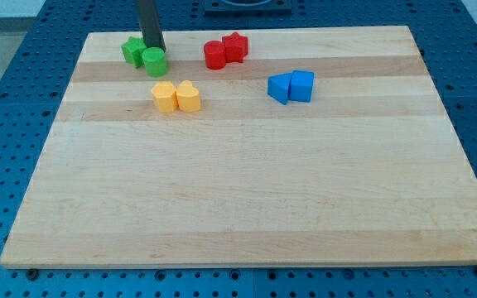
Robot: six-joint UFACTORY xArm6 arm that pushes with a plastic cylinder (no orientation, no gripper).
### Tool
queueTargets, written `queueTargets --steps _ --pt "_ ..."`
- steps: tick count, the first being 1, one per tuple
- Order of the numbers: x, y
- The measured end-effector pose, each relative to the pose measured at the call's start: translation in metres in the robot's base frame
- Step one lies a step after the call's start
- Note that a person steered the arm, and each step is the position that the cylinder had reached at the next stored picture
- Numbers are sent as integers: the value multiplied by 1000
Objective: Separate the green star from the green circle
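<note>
The green star lies near the board's top left. The green circle touches it on its right and slightly lower. My tip comes down from the view's top and ends just above the green circle, at the star's right side, against the pair where they meet.
Two yellow blocks sit side by side below the green pair. A red circle and a red star touch at top centre. Two blue blocks lie to the right. The wooden board rests on a blue perforated table.
</note>
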State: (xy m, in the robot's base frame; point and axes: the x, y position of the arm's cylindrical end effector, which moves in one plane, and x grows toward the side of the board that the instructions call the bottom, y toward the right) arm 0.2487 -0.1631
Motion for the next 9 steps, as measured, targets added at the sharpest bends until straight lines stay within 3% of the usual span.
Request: queueTargets --steps 5,9 --pt "30 1" --pt "29 -20"
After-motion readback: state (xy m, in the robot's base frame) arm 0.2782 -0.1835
